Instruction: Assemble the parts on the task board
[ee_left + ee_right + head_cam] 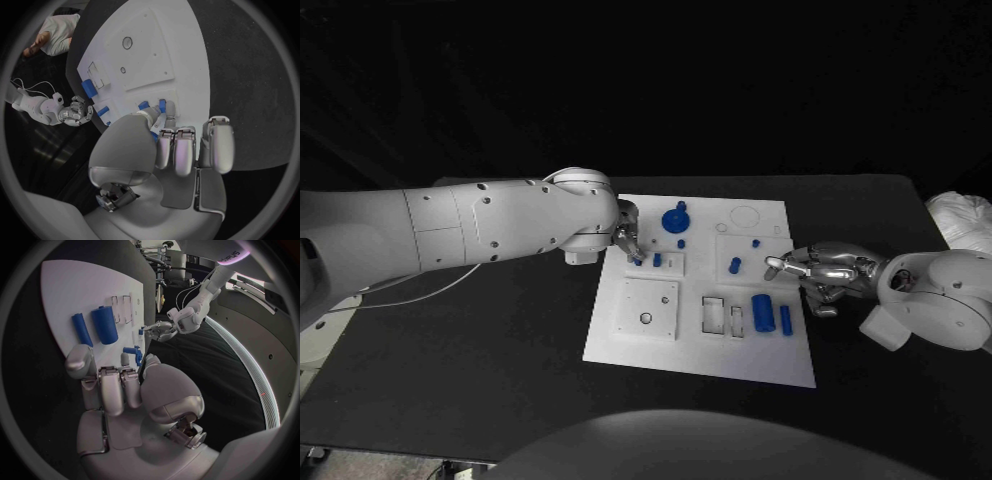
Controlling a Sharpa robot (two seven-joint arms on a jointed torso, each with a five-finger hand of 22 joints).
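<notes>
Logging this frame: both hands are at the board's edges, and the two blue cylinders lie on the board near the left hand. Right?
Not quite. The two blue cylinders lie on the board near the right hand, not the left hand; the head view shows it. Both hands are at the board's edges.

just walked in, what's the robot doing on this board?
It is assembling blue parts on the white task board. The left hand works at the small blue pegs near the board's left edge. The right hand hovers at the right edge beside the large blue cylinder; whether either hand holds a part is unclear.
</notes>
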